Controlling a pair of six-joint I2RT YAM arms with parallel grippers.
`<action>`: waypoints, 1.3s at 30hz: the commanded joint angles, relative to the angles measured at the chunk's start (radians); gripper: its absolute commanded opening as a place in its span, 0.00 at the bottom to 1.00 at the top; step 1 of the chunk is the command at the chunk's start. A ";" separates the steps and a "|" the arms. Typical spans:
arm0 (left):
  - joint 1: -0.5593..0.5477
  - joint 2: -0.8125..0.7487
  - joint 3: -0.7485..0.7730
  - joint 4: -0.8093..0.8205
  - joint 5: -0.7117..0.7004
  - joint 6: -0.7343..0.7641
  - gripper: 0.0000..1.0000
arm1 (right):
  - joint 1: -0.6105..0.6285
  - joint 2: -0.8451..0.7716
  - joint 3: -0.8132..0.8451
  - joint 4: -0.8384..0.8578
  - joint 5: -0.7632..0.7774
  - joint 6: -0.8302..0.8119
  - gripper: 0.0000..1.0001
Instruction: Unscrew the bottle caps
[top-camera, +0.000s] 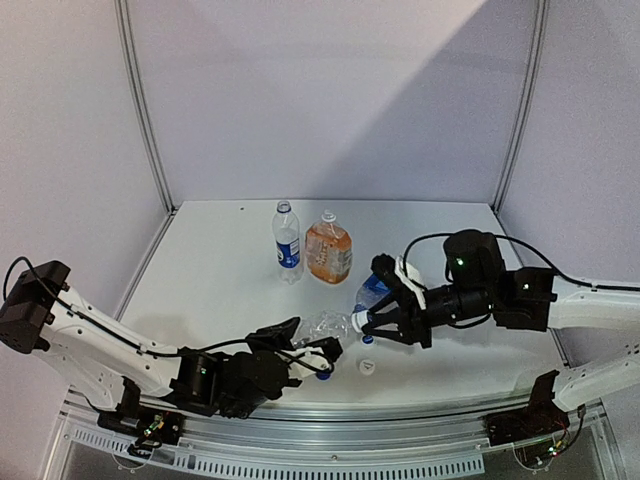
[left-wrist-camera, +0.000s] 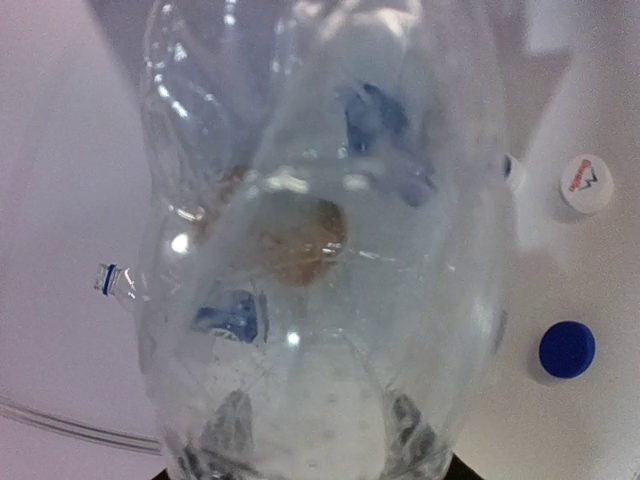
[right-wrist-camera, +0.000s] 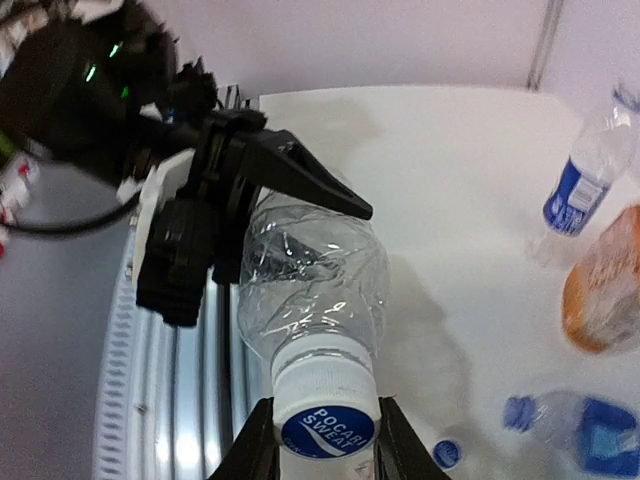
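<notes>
Bottle cap, white with blue top (right-wrist-camera: 327, 420), on neck of clear bottle (right-wrist-camera: 310, 285), held level over front edge of bench (top-camera: 220, 280), near centre. Right claw (top-camera: 364, 322) clamped on cap sides. Left claw (top-camera: 312, 342) clamped round bottle body. Loose white cap (top-camera: 367, 366) and loose blue cap (top-camera: 323, 374) on bench by front edge.

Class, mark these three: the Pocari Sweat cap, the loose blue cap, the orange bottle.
Pocari Sweat cap (right-wrist-camera: 327, 430): right wrist view, printed top face.
loose blue cap (left-wrist-camera: 566, 349): left wrist view, centre of its top.
orange bottle (top-camera: 328, 252): top external view, middle of its body.
</notes>
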 joint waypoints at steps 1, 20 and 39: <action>-0.020 -0.004 0.001 -0.013 0.040 -0.007 0.26 | 0.034 -0.030 -0.161 0.211 0.190 -0.903 0.24; -0.020 -0.009 0.000 -0.022 0.029 -0.014 0.26 | 0.196 -0.186 -0.141 0.082 0.096 -0.930 0.80; -0.020 0.049 0.001 0.020 -0.043 0.047 0.26 | -0.065 -0.042 0.285 -0.348 0.199 0.601 0.75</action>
